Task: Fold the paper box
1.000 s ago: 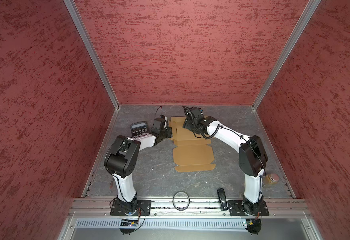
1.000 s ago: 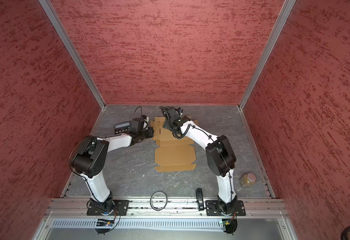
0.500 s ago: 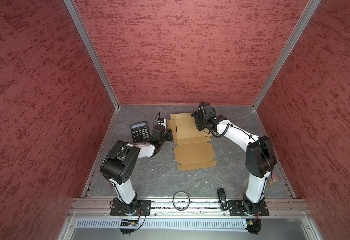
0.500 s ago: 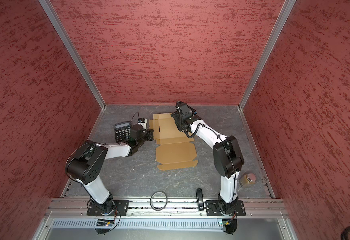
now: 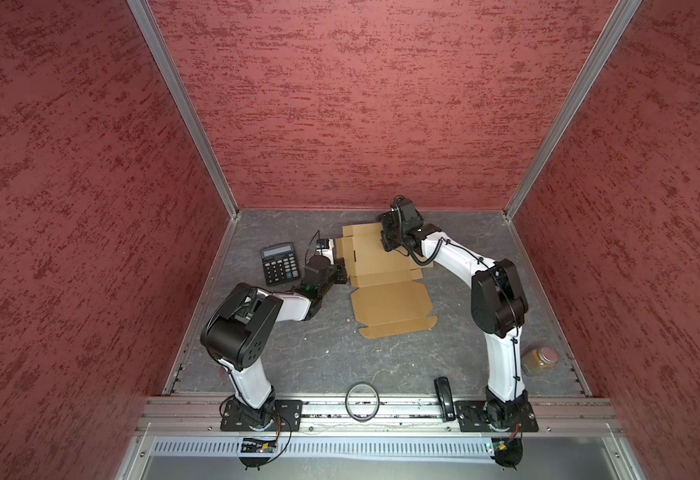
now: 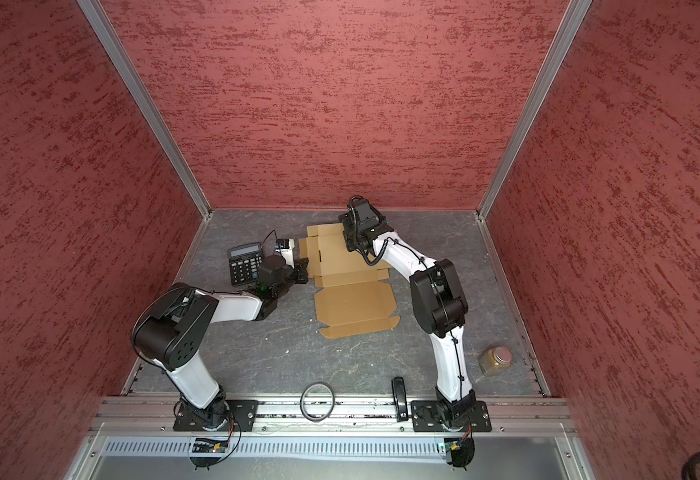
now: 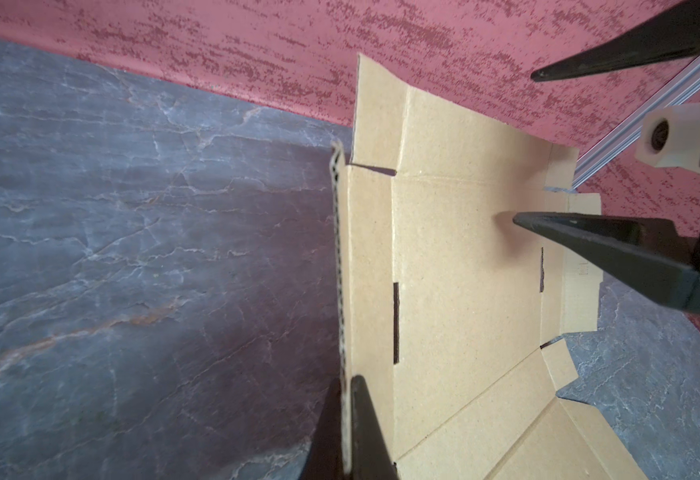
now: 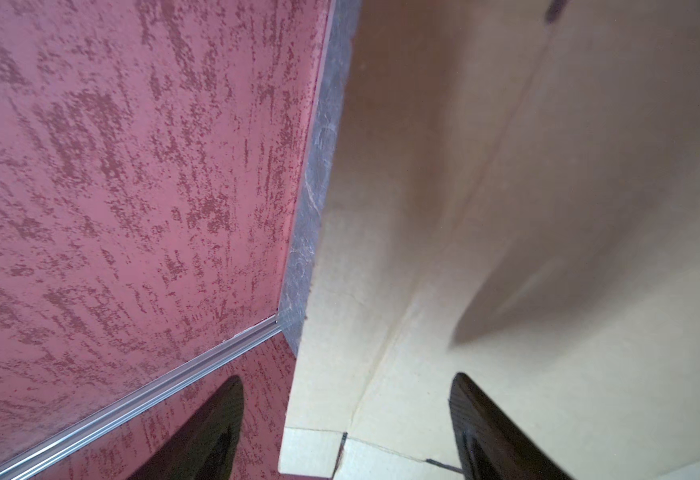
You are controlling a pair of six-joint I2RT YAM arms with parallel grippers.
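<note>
The paper box (image 5: 385,286) (image 6: 352,299) is a flat tan die-cut cardboard sheet lying on the grey floor at centre back. My left gripper (image 5: 342,270) (image 6: 303,272) is at its left edge. In the left wrist view it (image 7: 345,386) is shut on the left side flap (image 7: 342,257), which stands upright and is seen edge-on. My right gripper (image 5: 386,243) (image 6: 350,243) hangs over the sheet's far right part with its jaws open (image 8: 347,378). One of its fingers (image 7: 581,237) is low over the main panel; the other is past the sheet's edge.
A black calculator (image 5: 280,264) (image 6: 245,264) lies just left of the left gripper. A jar (image 5: 539,360) stands at the front right. A black ring (image 5: 361,401) and a black bar-shaped object (image 5: 444,397) rest by the front rail. Red walls close in three sides.
My right gripper has moved a little further back over the sheet. The left arm has lifted its gripper a little, uncovering the calculator, and still grips the left flap.
</note>
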